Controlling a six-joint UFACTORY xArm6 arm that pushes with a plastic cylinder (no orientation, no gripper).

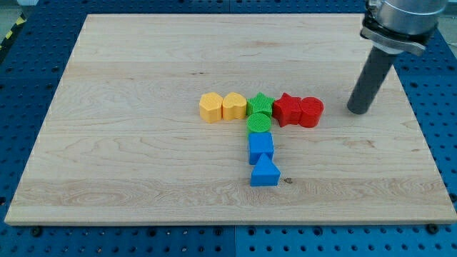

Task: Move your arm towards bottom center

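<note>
My tip (357, 111) rests on the wooden board (143, 64) at the view's right, a short gap to the right of the red round block (311, 112), not touching it. The blocks form a T. The row runs from a yellow hexagon block (210, 107) and a yellow heart block (234, 106) through a green star block (261, 103) and a red star block (287, 109) to the red round block. Below the green star are a green round block (259, 122), a blue block (260, 147) and a blue triangle block (265, 173).
The board lies on a blue perforated table (435, 107) that shows around all its edges. The arm's grey body (398, 20) hangs over the board's top right corner.
</note>
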